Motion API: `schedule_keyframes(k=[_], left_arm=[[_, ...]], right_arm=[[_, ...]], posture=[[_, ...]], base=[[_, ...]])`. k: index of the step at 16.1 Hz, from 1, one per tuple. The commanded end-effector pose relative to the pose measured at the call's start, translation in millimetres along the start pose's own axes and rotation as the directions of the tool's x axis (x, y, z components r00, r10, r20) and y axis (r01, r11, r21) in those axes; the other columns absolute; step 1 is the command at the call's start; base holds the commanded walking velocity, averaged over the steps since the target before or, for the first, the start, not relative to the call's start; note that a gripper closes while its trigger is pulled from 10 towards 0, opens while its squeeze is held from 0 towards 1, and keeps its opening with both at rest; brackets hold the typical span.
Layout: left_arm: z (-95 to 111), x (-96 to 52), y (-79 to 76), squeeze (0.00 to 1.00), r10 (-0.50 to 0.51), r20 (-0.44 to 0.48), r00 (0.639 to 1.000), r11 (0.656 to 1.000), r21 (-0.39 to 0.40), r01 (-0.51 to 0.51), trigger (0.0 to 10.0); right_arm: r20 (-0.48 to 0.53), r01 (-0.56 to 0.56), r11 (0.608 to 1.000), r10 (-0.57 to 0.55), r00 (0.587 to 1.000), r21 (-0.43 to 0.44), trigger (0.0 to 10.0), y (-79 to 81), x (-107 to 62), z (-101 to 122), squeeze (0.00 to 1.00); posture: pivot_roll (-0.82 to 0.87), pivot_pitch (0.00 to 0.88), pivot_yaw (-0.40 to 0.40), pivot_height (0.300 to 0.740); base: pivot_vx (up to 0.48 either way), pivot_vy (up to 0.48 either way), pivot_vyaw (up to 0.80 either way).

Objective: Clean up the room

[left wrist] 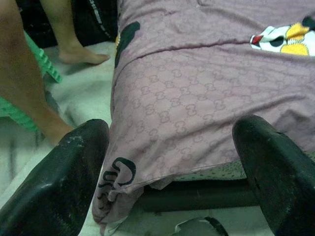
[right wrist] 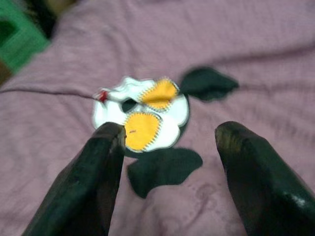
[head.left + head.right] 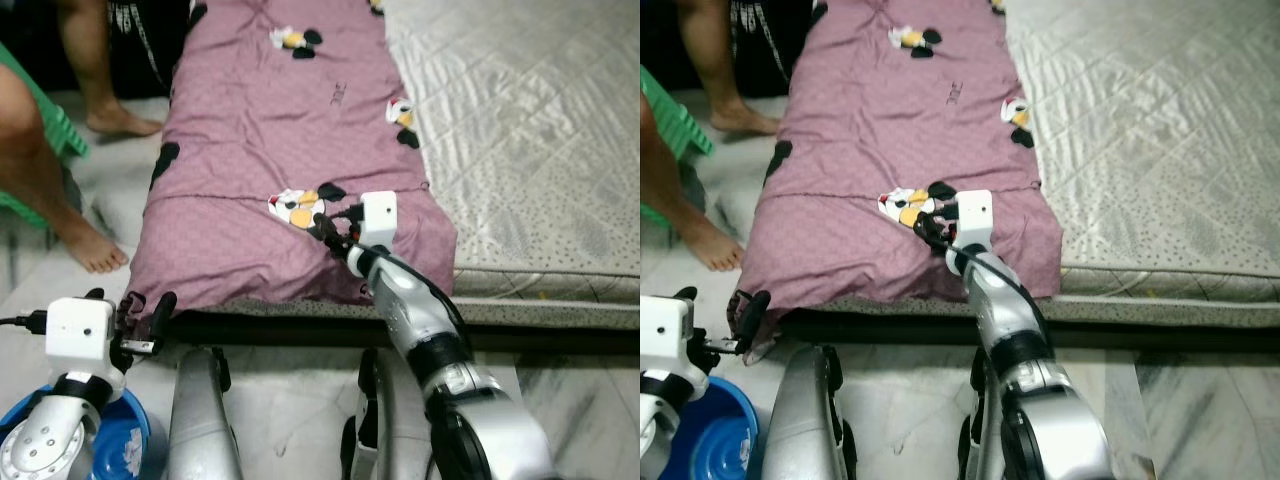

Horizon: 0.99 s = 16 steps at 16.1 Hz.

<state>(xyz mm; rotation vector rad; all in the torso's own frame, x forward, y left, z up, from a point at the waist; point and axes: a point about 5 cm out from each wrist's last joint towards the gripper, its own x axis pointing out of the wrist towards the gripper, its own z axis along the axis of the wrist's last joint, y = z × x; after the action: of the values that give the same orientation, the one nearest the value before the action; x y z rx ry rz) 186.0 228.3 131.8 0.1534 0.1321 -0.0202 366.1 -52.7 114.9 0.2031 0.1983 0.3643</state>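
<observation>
Your right pincer [image 3: 331, 228] hovers spread over the mauve blanket's [image 3: 270, 130] cartoon patch [image 2: 142, 118], the blanket running lengthwise away up the bed [image 3: 540, 130], while your left pincer [image 3: 148, 312], also spread, frames its drooping near corner [image 1: 115, 196].

Purple blanket [image 3: 270, 130] on mattress [image 3: 530, 130]
</observation>
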Motion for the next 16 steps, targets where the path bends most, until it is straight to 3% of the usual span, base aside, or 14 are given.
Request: schedule_keyframes(k=[1,3,4,8,10,14,15,16], left_arm=[[4.1,-1.8,-2.0,0.00,-0.022,0.000,1.000,1.000,0.001,0.022,10.0],[5.8,-0.6,-3.5,0.00,-0.031,0.002,1.000,1.000,0.002,0.031,10.0],[8.7,0.3,-5.7,0.00,-0.041,-0.007,0.999,0.999,0.000,0.041,10.0],[7.9,5.1,-9.1,0.00,-0.051,-0.011,0.999,0.999,-0.009,0.051,10.0],[10.1,12.2,-9.6,0.00,-0.055,-0.004,0.998,0.998,-0.010,0.055,10.0],[10.7,21.6,-11.5,0.00,-0.064,0.008,0.998,0.998,-0.014,0.064,10.0],[11.0,25.4,-12.3,0.00,-0.070,0.013,0.997,0.997,-0.015,0.070,10.0],[11.3,30.7,-13.3,0.00,-0.081,0.017,0.997,0.997,-0.014,0.081,10.0]], right_arm=[[-0.052,0.024,0.999,-0.021,0.998,0.039,10.0,5.8,2.1,-8.8,0.00],[-0.086,0.041,0.998,-0.037,0.996,0.045,10.0,7.9,3.2,-12.3,0.00],[-0.138,0.107,0.992,-0.097,0.986,0.067,10.0,1.3,2.9,-19.7,0.00],[-0.156,0.355,0.923,-0.333,0.930,0.146,10.0,-49.5,-11.1,-24.0,0.00],[-0.151,0.505,0.842,-0.483,0.863,0.190,10.0,-86.2,-26.0,-23.4,0.00],[-0.140,0.654,0.716,-0.642,0.754,0.243,10.0,-136.4,-56.4,-24.8,0.00],[-0.161,0.693,0.692,-0.674,0.721,0.203,10.0,-150.3,-69.3,-31.5,0.00],[-0.238,0.745,0.628,-0.706,0.667,0.226,10.0,-162.9,-84.8,-45.6,0.00]], posture=[[0.23,0.291,-0.078,0.572],[0.23,0.295,-0.079,0.572],[0.23,0.297,-0.081,0.572],[0.22,0.270,-0.082,0.572],[0.20,0.255,-0.080,0.572],[0.18,0.231,-0.074,0.572],[0.17,0.220,-0.072,0.572],[0.15,0.205,-0.066,0.572]], base=[[0.000,0.000,0.00],[0.000,0.000,0.00],[0.000,0.000,0.00],[0.000,0.000,0.00],[0.000,0.000,0.00],[0.000,0.000,0.00],[0.000,0.000,0.00],[0.000,0.000,0.00]])
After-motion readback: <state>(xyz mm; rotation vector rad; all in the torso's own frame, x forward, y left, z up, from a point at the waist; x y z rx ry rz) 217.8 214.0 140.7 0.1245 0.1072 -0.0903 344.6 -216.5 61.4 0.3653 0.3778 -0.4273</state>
